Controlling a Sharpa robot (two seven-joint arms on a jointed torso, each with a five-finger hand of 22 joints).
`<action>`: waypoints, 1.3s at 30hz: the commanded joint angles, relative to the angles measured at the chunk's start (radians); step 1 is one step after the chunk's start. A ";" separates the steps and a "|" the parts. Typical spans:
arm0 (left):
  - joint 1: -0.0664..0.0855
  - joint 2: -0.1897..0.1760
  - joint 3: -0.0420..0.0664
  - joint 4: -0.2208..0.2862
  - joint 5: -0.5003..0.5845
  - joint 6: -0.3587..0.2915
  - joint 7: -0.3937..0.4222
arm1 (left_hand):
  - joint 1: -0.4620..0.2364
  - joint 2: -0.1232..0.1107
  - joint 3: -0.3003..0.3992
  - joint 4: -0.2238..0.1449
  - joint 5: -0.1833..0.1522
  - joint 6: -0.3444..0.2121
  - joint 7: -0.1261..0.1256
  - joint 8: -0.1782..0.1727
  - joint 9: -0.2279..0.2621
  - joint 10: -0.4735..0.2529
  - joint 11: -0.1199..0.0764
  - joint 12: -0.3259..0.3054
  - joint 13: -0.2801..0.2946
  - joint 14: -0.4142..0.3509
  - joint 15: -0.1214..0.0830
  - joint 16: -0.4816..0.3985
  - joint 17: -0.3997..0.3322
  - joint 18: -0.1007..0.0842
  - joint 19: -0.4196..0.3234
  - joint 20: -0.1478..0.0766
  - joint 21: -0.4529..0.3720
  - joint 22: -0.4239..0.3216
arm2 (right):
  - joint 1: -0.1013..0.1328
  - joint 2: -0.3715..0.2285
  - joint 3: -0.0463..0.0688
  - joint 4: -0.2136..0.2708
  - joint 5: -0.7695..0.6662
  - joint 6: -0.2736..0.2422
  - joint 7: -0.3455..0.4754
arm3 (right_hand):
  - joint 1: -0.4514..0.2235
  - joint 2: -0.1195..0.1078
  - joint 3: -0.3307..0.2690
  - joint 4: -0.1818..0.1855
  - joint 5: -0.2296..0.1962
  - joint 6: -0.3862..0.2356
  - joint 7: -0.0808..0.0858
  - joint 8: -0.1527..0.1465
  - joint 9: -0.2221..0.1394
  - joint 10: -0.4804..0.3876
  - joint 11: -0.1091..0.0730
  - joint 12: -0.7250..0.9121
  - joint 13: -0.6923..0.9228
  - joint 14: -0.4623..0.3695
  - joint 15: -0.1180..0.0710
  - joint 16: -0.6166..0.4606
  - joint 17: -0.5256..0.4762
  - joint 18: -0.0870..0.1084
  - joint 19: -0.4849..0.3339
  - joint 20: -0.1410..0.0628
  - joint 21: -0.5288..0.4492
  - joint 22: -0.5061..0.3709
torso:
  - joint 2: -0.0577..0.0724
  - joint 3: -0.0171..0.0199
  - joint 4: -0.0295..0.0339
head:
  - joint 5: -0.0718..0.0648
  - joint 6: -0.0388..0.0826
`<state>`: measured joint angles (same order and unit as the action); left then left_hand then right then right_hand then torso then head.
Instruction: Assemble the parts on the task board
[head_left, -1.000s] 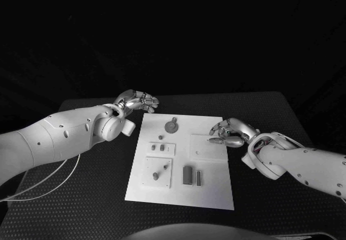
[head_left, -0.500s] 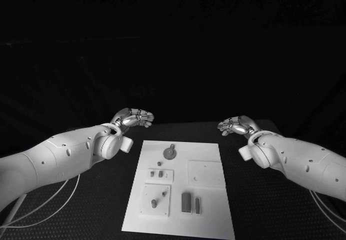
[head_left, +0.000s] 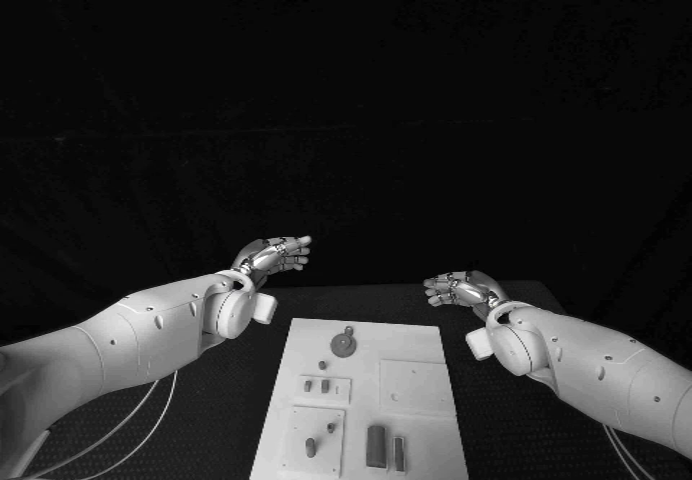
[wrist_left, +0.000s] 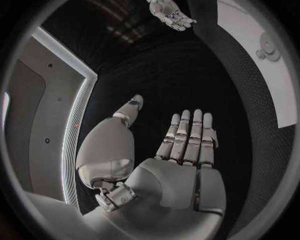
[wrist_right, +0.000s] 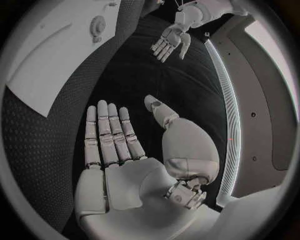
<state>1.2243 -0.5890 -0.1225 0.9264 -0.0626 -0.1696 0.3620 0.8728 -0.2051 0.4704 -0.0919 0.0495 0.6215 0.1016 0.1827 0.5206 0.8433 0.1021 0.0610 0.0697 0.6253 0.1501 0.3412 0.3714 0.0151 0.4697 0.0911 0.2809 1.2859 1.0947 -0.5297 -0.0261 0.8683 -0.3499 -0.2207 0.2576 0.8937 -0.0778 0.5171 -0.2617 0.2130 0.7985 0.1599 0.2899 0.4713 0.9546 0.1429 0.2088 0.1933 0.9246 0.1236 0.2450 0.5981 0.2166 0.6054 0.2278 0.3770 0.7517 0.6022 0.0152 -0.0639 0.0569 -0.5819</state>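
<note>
Hovering open and empty beyond the task board (head_left: 418, 400), each robot hand, left (head_left: 274, 254) and right (head_left: 459, 289), might bump loose parts (head_left: 384, 446) coming down

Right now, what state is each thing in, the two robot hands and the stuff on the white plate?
Left robot hand: open, fingers straight, holding nothing.
Right robot hand: open, fingers straight, holding nothing.
Task board: flat on the table, untouched.
Parts: lying on the board, neither hand touching them.

A black table (head_left: 548, 300) with a dotted surface stands before dark surroundings.
</note>
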 joint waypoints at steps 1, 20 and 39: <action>-0.004 0.007 0.001 -0.008 0.025 0.025 0.025 | 0.000 0.001 -0.001 0.008 0.000 -0.005 0.006 0.005 0.005 -0.004 0.001 0.007 0.000 -0.009 0.001 0.000 0.003 -0.015 -0.005 0.001 -0.007 0.004 | -0.002 0.000 0.001 0.000 0.022 0.045 0.021 | -0.006 0.004 -0.008 0.001 -0.002 -0.009 -0.001 -0.005 -0.002 0.008 0.001 -0.008 -0.008 -0.008 0.003 -0.005 -0.005 -0.002 -0.005 0.001 -0.008 -0.003 | -0.004 0.0032 0.0028 | 0.003 0.012; -0.074 -0.074 0.049 0.251 0.029 -0.236 0.066 | -0.873 0.205 -0.470 0.092 -0.049 -0.622 -0.102 -0.183 -0.521 -0.843 -0.102 -0.061 -0.070 -0.625 -0.150 -0.341 -0.371 -0.015 -0.470 -0.091 -0.281 -1.286 | -0.019 -0.092 0.010 0.257 0.135 -0.196 0.100 | -0.894 0.078 -0.517 0.262 -0.213 -0.798 -0.160 -0.290 -0.471 -0.955 -0.143 -0.209 -0.193 -0.925 -0.124 -0.245 -0.598 -0.217 -0.605 -0.228 -0.377 -0.752 | -0.058 -0.0152 0.0639 | -0.057 -0.018; -0.174 -0.191 0.123 0.644 0.063 -0.600 0.158 | -0.873 0.205 -0.470 0.092 -0.049 -0.622 -0.102 -0.183 -0.521 -0.843 -0.102 -0.061 -0.070 -0.625 -0.150 -0.341 -0.371 -0.015 -0.470 -0.091 -0.281 -1.286 | -0.045 -0.249 0.026 0.699 0.349 -0.547 0.262 | -0.894 0.078 -0.517 0.262 -0.213 -0.798 -0.160 -0.290 -0.471 -0.955 -0.143 -0.209 -0.193 -0.925 -0.124 -0.245 -0.598 -0.217 -0.605 -0.228 -0.377 -0.752 | -0.058 -0.0152 0.0639 | -0.057 -0.018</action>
<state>1.0503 -0.7795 -0.0015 1.5642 -0.0099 -0.6966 0.4771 0.0073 0.0004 0.0035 -0.0004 0.0046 0.0052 -0.0001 0.0068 0.0012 0.0053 0.0001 0.0068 0.0009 0.0036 0.0000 0.0035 0.0009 0.0157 0.0034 0.0001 0.0035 0.0013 1.0511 -0.7769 -0.0010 1.5592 -0.0494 -0.6944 0.4625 0.0057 0.0000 0.0044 -0.0001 0.0036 0.0046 -0.0001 0.0035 0.0008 0.0037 0.0000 0.0035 0.0009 0.0047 0.0004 0.0035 0.0008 0.0061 0.0048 -0.0004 0.0035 0.0009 0.5444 0.0000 -0.0001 0.0000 -0.6000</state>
